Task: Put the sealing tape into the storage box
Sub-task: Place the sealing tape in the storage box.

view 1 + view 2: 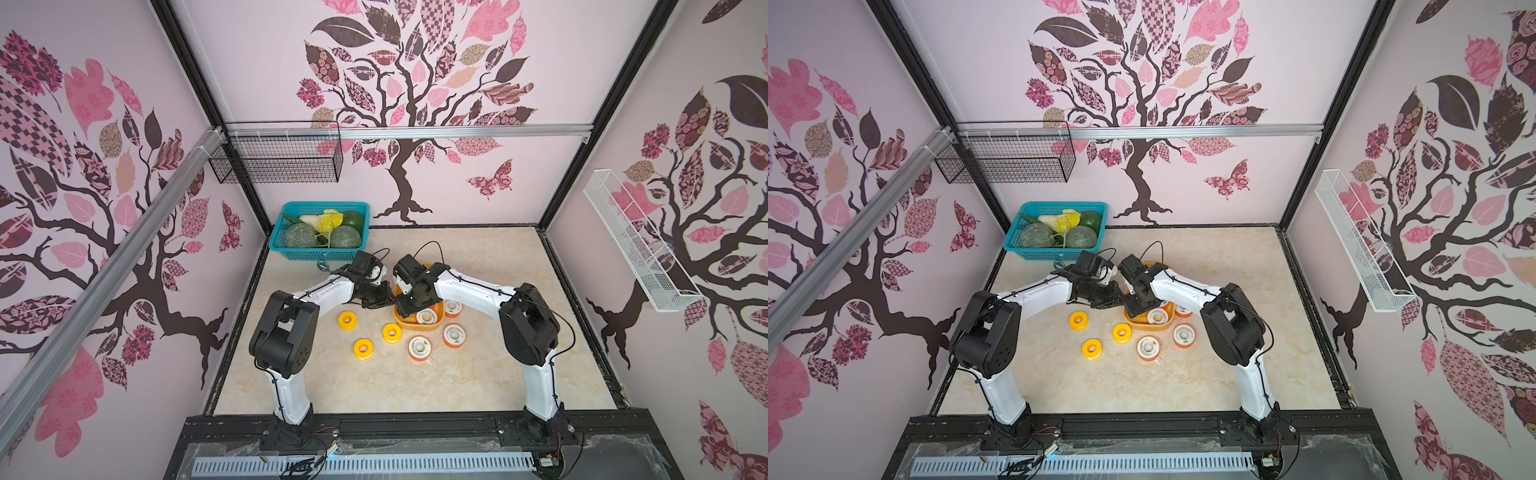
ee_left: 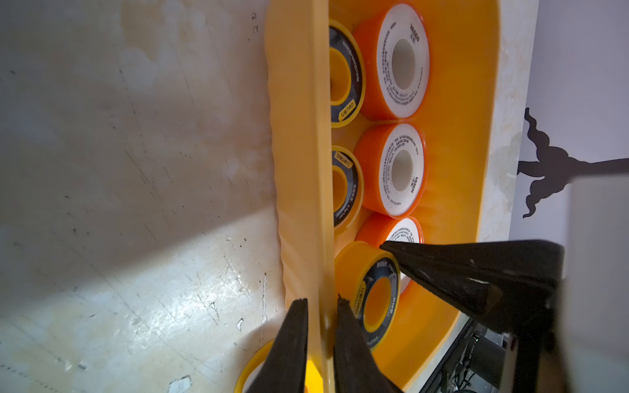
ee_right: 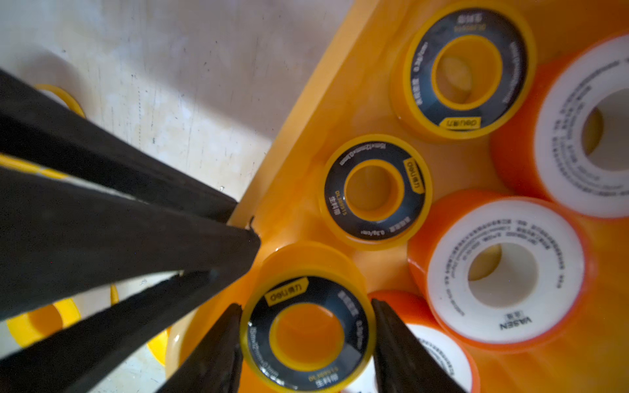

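The orange-yellow storage box [image 1: 417,326] [image 1: 1148,327] sits mid-table between both arms. My left gripper [image 2: 321,301] [image 1: 386,301] is shut on the box's near wall [image 2: 299,153], one finger inside and one outside. My right gripper [image 3: 306,304] [image 1: 405,311] reaches into the box [image 3: 316,112], opening around a yellow sealing tape roll with a dark label [image 3: 349,303] [image 2: 350,268]. That roll sits low, beside the wall. Two more yellow rolls [image 3: 374,234] and three orange-and-white rolls [image 3: 503,272] lie in the box.
Three yellow rolls [image 1: 347,321] and three orange-and-white rolls [image 1: 419,348] lie loose on the marble table around the box. A teal basket [image 1: 299,253] of melons stands back left. A black wire basket [image 1: 278,158] and a white mesh shelf [image 1: 640,245] hang on the walls.
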